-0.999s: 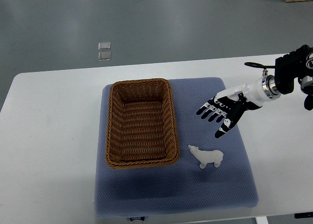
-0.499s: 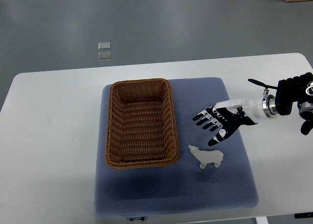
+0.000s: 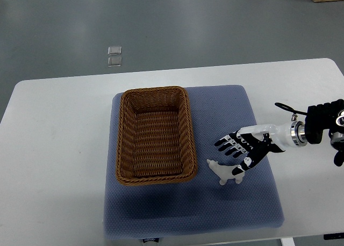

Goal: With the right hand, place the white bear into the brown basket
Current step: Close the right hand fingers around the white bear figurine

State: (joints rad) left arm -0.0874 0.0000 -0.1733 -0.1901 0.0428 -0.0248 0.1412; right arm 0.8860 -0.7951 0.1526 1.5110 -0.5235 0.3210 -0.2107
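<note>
A small white bear (image 3: 223, 172) lies on its side on the blue-grey mat (image 3: 188, 214), just right of the brown wicker basket (image 3: 155, 135). The basket is empty. My right hand (image 3: 236, 151) reaches in from the right edge, fingers spread and holding nothing. It hovers just above the bear's right end, with the thumb tip (image 3: 239, 169) over or touching the bear's back. The left arm does not show.
The mat lies on a white table (image 3: 54, 149). The basket's right rim (image 3: 190, 133) stands close to the bear's left. Grey floor with two small clear tiles (image 3: 114, 56) lies beyond the table's far edge.
My right hand has moved down toward the near side and slightly left, from beside the basket's upper right to just over the bear. The bear and basket have not moved.
</note>
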